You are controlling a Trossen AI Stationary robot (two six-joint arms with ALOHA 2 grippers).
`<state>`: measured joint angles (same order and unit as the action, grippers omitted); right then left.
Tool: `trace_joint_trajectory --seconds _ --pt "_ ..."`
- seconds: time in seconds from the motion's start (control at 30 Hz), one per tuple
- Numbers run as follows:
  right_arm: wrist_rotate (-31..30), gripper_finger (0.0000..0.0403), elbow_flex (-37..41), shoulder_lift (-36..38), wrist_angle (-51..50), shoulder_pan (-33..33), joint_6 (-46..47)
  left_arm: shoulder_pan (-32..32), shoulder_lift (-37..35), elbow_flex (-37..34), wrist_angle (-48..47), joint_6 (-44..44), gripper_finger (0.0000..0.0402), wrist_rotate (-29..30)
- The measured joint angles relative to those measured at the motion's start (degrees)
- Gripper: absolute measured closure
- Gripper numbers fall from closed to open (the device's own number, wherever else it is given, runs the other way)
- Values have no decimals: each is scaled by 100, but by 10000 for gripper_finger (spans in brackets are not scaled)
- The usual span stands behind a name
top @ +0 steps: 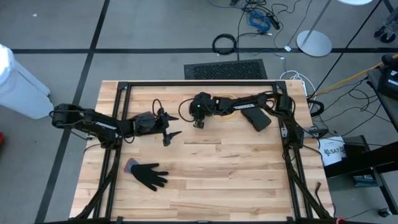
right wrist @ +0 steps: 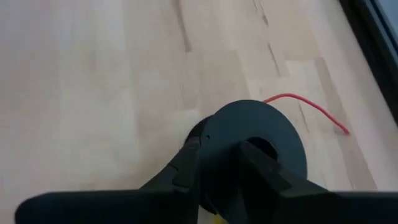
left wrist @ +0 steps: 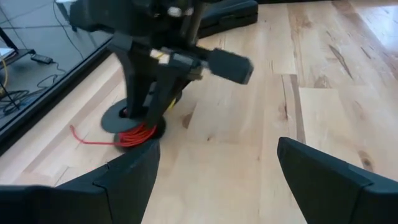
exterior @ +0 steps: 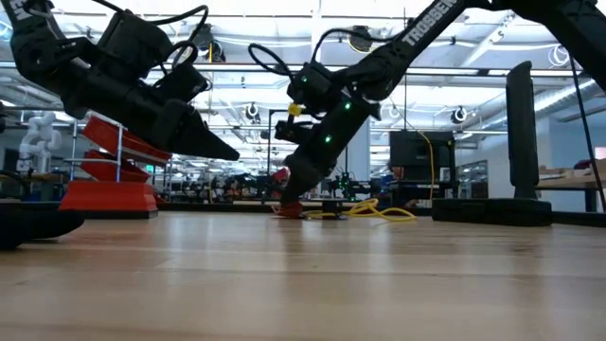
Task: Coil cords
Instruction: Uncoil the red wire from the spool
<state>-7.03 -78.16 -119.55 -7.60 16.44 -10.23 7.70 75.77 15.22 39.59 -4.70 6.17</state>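
The glove (top: 148, 175) is lying nearest, at seven o'clock. The left gripper (top: 169, 126) is hovering with fingers spread, grasping nothing. At twelve o'clock the right gripper (right wrist: 231, 163) is closing on a black spool (right wrist: 261, 149) wound with red cord (left wrist: 134, 136); a tail is trailing loose, so coiling looks unfinished.

The high camera looks straight down from far above and sees the whole pale wooden desk (top: 205, 180) with the floor around it. The low camera stands at desk height and looks level across the boards into the room behind. The left wrist camera is near the desk, facing a flat black spool with red wire (left wrist: 134, 127) at centre left of the frame. The right wrist camera looks down on the same spool (right wrist: 258, 149) from very close.
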Motion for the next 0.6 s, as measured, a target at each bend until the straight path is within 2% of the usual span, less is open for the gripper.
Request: trace_joint_trajectory --seconds 0.2,0.37,0.6 --pt "47 339 8 417 -746 -60 71 0 0 0 -23 12 68 2" --pt "603 340 8 721 -1379 -94 180 0 0 0 -4 12 68 2" --pt "901 361 8 974 -1623 -120 129 4 0 0 18 99 68 2"
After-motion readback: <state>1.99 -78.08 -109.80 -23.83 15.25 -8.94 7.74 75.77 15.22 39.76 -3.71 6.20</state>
